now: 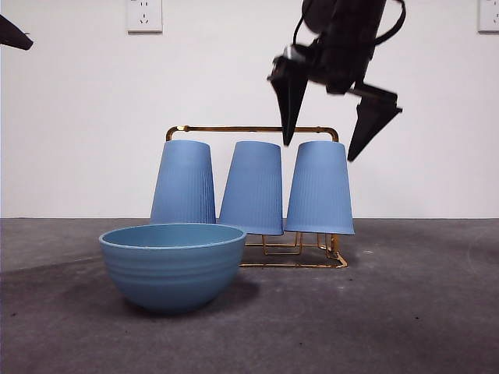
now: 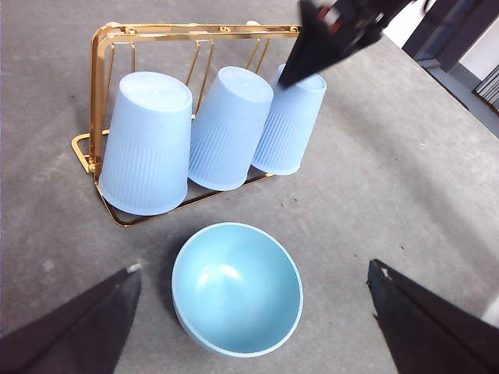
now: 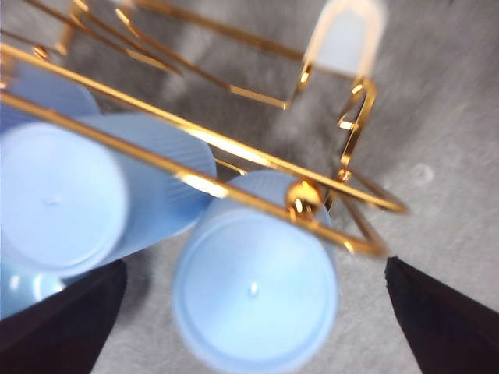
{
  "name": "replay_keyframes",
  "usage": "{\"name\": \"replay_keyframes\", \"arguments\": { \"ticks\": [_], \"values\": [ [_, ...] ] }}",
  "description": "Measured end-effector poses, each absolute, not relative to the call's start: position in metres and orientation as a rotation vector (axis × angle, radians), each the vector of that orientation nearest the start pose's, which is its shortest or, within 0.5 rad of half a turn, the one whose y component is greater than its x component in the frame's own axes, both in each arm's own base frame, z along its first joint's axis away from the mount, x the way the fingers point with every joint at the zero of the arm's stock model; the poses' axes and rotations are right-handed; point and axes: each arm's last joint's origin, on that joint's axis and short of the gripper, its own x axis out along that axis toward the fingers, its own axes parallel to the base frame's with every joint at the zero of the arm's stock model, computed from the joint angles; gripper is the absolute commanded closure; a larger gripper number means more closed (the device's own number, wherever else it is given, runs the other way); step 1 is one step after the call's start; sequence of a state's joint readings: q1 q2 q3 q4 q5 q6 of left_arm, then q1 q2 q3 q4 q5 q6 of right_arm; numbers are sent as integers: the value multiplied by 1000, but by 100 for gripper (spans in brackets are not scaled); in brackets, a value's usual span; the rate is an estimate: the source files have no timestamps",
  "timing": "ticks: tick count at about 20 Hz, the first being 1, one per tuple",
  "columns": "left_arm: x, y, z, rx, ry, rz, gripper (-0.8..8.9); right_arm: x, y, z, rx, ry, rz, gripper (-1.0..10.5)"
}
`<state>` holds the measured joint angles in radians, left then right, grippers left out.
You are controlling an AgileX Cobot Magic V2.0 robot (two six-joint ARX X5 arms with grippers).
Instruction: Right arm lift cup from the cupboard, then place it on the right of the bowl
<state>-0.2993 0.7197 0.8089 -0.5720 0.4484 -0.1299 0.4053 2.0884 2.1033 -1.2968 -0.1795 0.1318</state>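
Note:
Three light blue ribbed cups hang upside down on the gold wire cupboard [image 1: 253, 128] [image 2: 97, 78] [image 3: 234, 148]. My right gripper [image 1: 320, 152] [image 3: 255, 263] hovers open just above the rightmost cup [image 1: 320, 187] [image 2: 290, 125] [image 3: 253, 300], one finger on each side of its upturned base, not touching it. The teal bowl [image 1: 171, 265] [image 2: 236, 288] sits on the table in front of the rack, toward its left end. My left gripper [image 2: 255, 266] is open and empty, high above the bowl. In the front view it shows only as a black tip [image 1: 15, 35].
The middle cup [image 1: 252, 187] leans toward the rightmost one, and the left cup [image 1: 184, 183] stands behind the bowl. Grey table [image 1: 405, 296] stretches to the right of the bowl and rack. A white wall with a socket [image 1: 144, 14] is behind.

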Motion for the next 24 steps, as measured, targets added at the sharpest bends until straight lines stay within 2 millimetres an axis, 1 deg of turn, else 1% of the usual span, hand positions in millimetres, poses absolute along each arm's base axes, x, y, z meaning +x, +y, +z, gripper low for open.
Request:
{"name": "replay_keyframes", "arguments": {
  "ticks": [2,5,8,10,14,18,21,24],
  "values": [
    [133,-54,316,-158,540,-700,345,388,173,297,-48,1341,406,393],
    [133,-54,316,-157,540,-700,345,387,174,296,-59,1351,398,425],
    [133,-54,316,-151,538,-702,345,387,174,292,-64,1378,392,516],
    [133,-54,316,-151,537,-702,345,388,175,289,-67,1384,393,530],
    [133,-54,316,-151,538,-702,345,386,180,289,-74,1384,403,630],
    [133,-54,316,-151,538,-702,345,386,180,289,-76,1385,404,633],
    [133,-54,316,-151,538,-702,345,386,180,295,-75,1369,405,633],
    [133,-54,316,-151,538,-702,345,387,180,318,-65,1286,418,633]
  ]
}}
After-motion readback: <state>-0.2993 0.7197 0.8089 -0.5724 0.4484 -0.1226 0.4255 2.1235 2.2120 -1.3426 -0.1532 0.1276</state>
